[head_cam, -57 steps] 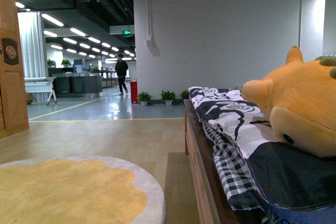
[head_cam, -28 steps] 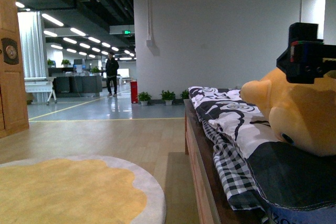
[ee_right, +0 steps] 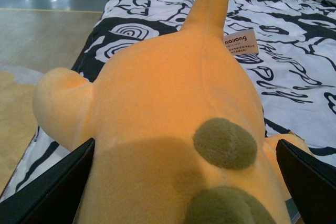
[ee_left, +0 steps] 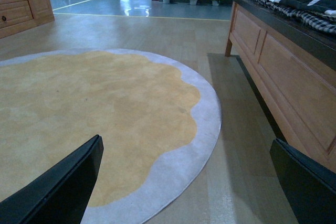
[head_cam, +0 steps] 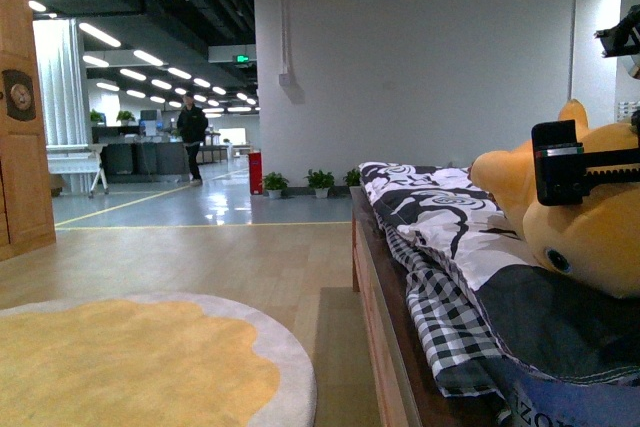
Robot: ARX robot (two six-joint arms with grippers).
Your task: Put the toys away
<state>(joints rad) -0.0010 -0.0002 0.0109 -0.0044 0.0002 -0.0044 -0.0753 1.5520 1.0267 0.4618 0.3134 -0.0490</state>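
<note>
At the left, the left gripper (ee_left: 185, 145) is held spread wide and empty above the round yellow rug (ee_left: 105, 108). At the right, the plush toy (ee_right: 173, 103) is found lying on the patterned bedding (ee_right: 294, 72) of the wooden bed (head_cam: 385, 292), not yet put away; gripping, lifting and stowing are judged to remain. The right gripper (ee_right: 185, 145) is spread open astride its back. The toy is orange-yellow, rounded, marked with olive spots and a sewn label
</note>
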